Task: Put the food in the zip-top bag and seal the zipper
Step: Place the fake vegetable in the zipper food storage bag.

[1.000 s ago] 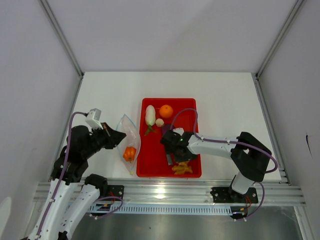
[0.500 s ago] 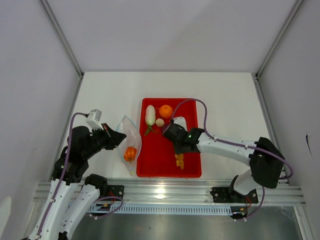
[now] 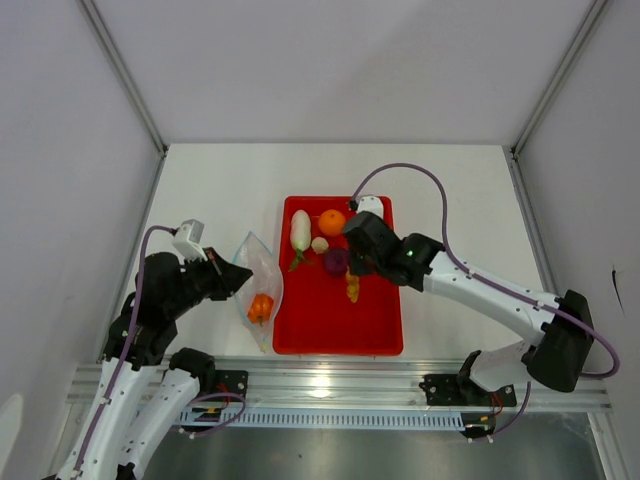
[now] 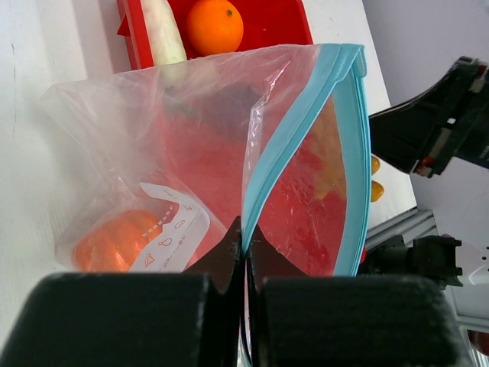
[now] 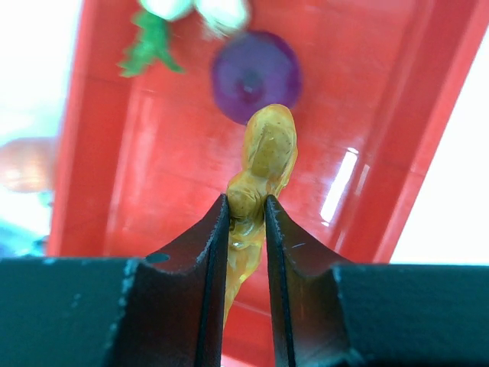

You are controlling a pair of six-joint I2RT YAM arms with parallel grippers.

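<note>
The left gripper (image 3: 240,278) held its jaws clamped on the blue zipper (image 4: 306,130) of the bag (image 3: 258,262). The bag lay on the worktop (image 3: 210,190) just left of the red tray (image 3: 385,335), long axis running near to far, with the pumpkin (image 3: 260,307) inside. Over the tray, the right gripper (image 5: 244,206) pinched the ginger (image 5: 263,164), whose long axis ran in line with the jaws, its tip pointing out beyond them, near the onion (image 3: 336,261).

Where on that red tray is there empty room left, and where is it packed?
The red tray is bare at its near end, this side of the onion. Its far end is crowded with radish, orange and garlic. The white table beyond the tray is bare too.
</note>
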